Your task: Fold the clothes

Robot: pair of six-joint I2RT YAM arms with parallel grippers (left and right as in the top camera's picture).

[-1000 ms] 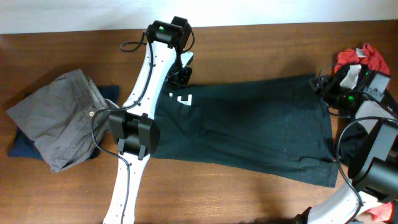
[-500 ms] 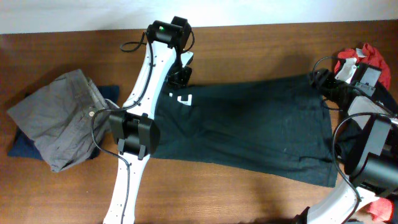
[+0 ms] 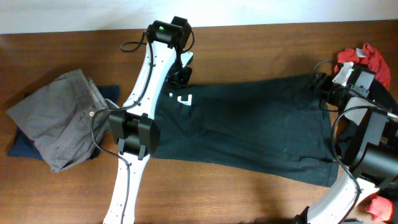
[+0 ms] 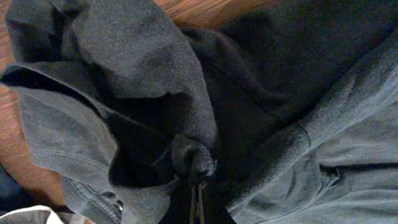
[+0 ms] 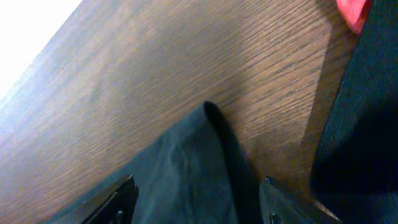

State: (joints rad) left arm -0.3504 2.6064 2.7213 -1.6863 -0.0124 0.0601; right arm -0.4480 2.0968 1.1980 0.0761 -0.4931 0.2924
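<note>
Entry: fold, 1st grasp stage.

A dark, near-black fabric garment (image 3: 249, 127) with a small white print is spread flat on the brown wooden table (image 3: 261, 46). Its long axis is laid across the table, from the left arm's side to the right arm's side.

The left gripper (image 3: 180, 76) is set at the far-left corner of the garment. In the left wrist view the jaws are seen pressed together on a bunched pinch of the dark cloth, which is gathered into folds around them.

The right gripper (image 3: 319, 83) is placed at the far-right corner. In the right wrist view its 2 fingers (image 5: 118, 196) are held apart, and the pointed corner of the garment is seen lying on the wood between them. Whether either finger is touching the cloth cannot be told.

Key relation: the 2 far corners are each met by 1 gripper, at opposite ends of the long axis, while the near edge is left free toward the arm bases, well apart from both grippers. It is judged that the right jaws must be closed on their corner before the far edge can be carried over toward the near edge.

A folded grey garment (image 3: 59, 118) is stacked on a navy cloth (image 3: 18, 148) beside the left end. A crumpled red cloth (image 3: 367, 57) is noted near the right gripper.
</note>
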